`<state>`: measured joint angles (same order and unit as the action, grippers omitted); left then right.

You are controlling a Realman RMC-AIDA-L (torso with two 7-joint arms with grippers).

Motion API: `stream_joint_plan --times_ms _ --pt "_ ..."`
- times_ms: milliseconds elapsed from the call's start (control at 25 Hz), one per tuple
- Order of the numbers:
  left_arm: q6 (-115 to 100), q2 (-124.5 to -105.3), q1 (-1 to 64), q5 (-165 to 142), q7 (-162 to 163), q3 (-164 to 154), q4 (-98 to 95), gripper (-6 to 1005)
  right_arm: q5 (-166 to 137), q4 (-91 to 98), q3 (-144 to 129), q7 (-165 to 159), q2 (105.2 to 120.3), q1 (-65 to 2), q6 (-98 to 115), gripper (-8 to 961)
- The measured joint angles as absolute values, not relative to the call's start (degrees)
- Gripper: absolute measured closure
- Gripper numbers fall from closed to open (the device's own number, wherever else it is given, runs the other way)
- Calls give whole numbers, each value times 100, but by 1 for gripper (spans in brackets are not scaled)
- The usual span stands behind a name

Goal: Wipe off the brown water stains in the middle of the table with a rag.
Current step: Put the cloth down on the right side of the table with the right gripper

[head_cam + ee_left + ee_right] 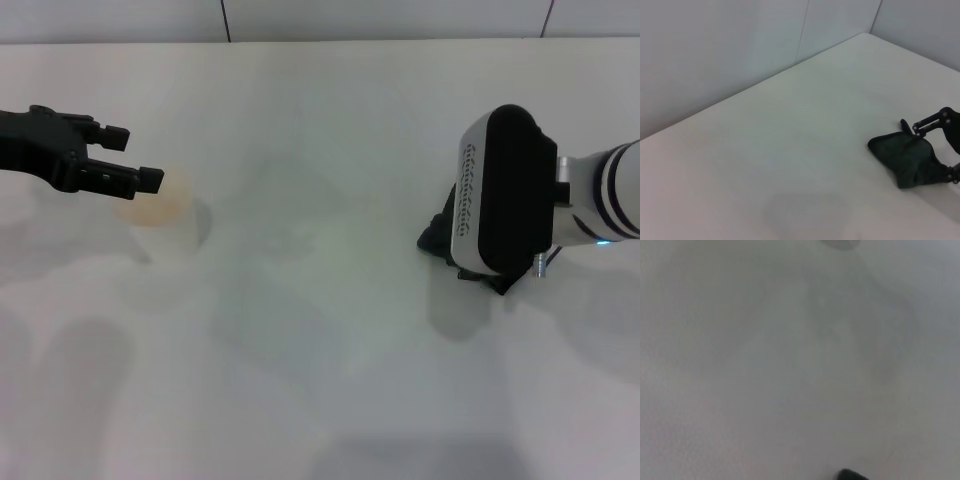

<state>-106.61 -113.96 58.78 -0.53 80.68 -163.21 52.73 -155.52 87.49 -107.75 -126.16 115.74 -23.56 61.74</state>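
Head view, right gripper [450, 250] fingers opening at crumpled rag [910, 160], left gripper [125, 160] fingers apart.

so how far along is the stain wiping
Looks done or nearly: no brown puddle shows on the table, only faint streaks mid-table. In hand: the right gripper rests at the rag on the table's right side. The left gripper hovers over the paper cup. Left: perhaps a final pass.

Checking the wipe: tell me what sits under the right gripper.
In the left wrist view, the right gripper sits on the dark rag, which lies bunched on the white table. Whatever table lies beneath the rag is covered; no brown stain shows around it.
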Motion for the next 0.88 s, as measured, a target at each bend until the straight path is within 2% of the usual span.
stream_joint_plan --times_ms 160,600,880 --pt "-10661 -11392 5890 -53 8069 -16321 5273 117 -15274 8824 -10510 -12658 11576 -2373 6342 144" --pt "-11230 -11415 5920 -88 8115 -16321 5573 117 -13178 8994 -8951 -12357 11546 -2390 7270 85" --pt "-11410 -11453 5995 -325 8258 -16321 5794 118 -11876 8502 -7993 -11990 11536 -2488 7809 91"
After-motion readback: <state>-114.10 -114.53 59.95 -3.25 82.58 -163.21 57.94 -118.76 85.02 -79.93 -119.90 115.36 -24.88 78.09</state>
